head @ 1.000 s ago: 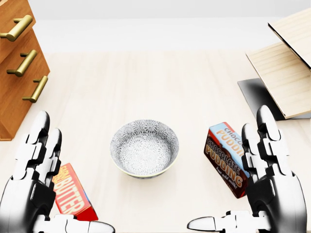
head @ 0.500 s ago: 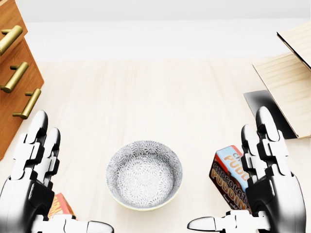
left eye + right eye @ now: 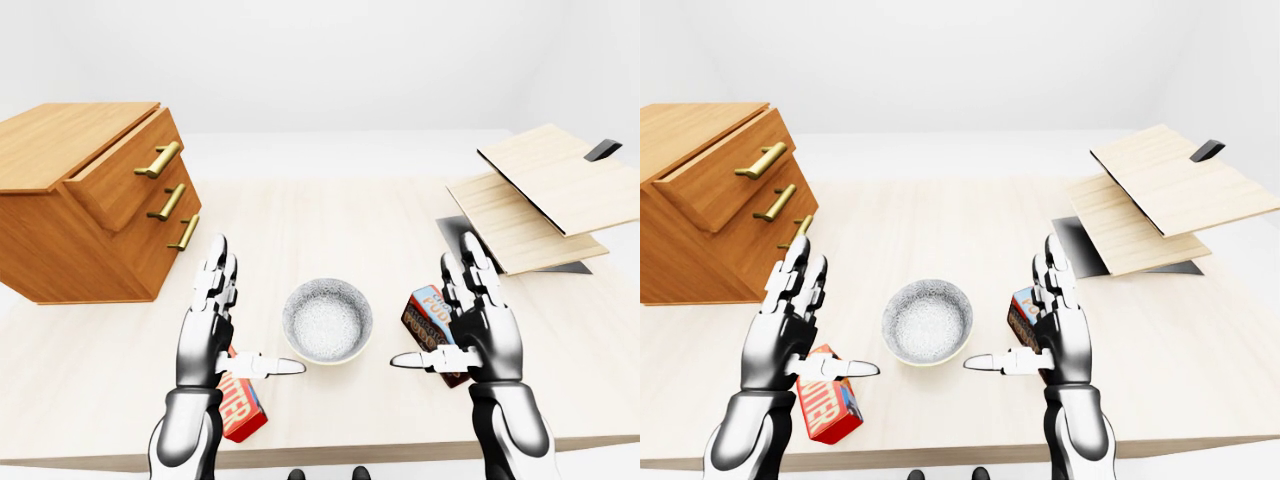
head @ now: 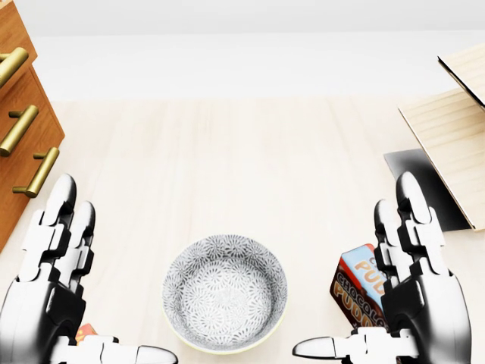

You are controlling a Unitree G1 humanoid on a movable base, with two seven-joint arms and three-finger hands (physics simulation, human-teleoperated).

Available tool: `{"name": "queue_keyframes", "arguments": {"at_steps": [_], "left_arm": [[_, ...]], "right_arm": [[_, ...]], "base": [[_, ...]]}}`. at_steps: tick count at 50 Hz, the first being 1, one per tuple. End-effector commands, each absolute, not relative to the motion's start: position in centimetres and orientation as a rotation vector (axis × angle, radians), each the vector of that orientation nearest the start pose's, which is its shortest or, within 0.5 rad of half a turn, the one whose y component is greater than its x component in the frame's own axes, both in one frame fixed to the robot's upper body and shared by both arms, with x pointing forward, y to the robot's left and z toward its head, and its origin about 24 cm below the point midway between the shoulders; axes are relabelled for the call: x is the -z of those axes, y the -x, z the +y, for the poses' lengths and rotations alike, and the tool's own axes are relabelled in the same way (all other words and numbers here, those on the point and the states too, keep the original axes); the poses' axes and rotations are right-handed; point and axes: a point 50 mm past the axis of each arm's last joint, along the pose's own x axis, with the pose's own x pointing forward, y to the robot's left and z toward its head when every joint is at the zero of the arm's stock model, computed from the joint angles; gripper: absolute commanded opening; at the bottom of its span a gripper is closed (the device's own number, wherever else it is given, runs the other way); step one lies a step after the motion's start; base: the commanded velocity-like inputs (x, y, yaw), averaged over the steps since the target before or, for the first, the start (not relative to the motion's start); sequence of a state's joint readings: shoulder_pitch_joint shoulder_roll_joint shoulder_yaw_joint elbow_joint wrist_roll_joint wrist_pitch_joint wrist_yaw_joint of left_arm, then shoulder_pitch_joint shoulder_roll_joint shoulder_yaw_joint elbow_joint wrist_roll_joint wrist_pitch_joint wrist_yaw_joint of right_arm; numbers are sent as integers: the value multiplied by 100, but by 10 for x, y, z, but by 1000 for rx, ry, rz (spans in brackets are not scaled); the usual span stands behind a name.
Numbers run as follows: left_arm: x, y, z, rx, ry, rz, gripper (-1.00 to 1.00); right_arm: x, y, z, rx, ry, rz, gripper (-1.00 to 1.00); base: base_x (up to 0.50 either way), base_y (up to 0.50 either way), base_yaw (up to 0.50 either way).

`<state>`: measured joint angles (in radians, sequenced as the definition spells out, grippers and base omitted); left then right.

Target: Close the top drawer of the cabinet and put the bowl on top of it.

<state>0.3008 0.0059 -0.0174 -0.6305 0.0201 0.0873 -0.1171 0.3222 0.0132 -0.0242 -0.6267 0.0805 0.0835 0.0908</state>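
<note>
A grey patterned bowl [image 4: 225, 292] sits upright on the pale table, between my two hands. My left hand [image 3: 250, 315] stands open just left of it, fingers up and thumb pointing at the bowl. My right hand [image 3: 435, 305] mirrors it on the right, open and holding nothing. Neither hand touches the bowl. The wooden cabinet [image 3: 70, 215] stands at the left of the left-eye view. Its top drawer [image 3: 125, 172], with a brass handle, sticks out past the two drawers below.
A chocolate pudding box [image 3: 424, 312] lies right behind my right hand, and a red butter box [image 3: 241, 408] lies under my left. Tilted wooden boards [image 3: 540, 190] rest over a dark plate [image 3: 458, 232] at the right. The table edge [image 3: 350, 448] runs along the bottom.
The whole head view has shifted, so the camera moved: bowl, boxes and cabinet slid down and the cabinet leftward. Both hands keep the same open pose.
</note>
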Motion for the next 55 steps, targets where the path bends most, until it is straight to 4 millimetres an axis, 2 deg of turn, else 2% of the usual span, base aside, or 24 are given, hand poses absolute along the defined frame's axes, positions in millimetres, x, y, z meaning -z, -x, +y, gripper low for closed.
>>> {"name": "queue_keyframes", "arguments": {"at_steps": [1, 13, 38, 46, 49, 55], "left_arm": [[-114, -188, 156, 52, -56, -241, 100], [-113, -189, 159, 43, -57, -239, 100], [-112, -190, 159, 46, -60, -236, 100], [-99, -203, 154, 73, -72, -187, 100], [-95, -214, 151, 89, -76, -172, 100], [-110, -235, 144, 134, -114, -242, 100]], "right_arm": [[-109, -184, -167, 11, -46, -240, 100], [-109, -186, -168, 50, -29, -261, 100], [-111, -184, -173, 48, -62, -269, 100], [-112, -185, -175, 38, -76, -265, 100], [-112, -185, -175, 38, -77, -267, 100], [-115, -182, -177, 45, -74, -302, 100]], "base": [[0, 0, 0], [0, 0, 0], [0, 42, 0], [0, 0, 0], [0, 0, 0], [0, 0, 0]]}}
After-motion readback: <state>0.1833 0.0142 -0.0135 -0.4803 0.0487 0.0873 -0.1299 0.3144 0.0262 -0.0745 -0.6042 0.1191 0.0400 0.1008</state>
